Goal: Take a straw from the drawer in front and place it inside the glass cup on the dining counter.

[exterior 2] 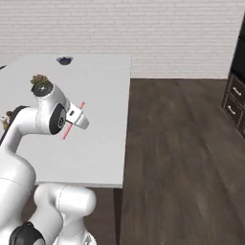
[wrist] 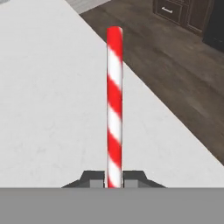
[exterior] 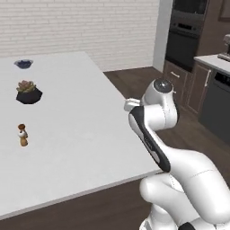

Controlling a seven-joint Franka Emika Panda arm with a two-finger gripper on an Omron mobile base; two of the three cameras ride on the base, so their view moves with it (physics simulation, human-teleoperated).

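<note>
The red-and-white striped straw (wrist: 114,105) is disappearing at its lower end between the two dark finger tips (wrist: 92,178), so where it ends is hidden. In the right base view the white arm is covering the middle of the straw (exterior 2: 80,107), leaving thin red bits poking out either side. The big flat white dining counter (exterior: 81,117) is getting cut off by the left edge in the left base view. The small brown figurine-looking thing (exterior: 22,135) is too tiny to make out, and the arm is covering its edge at most in the right base view.
</note>
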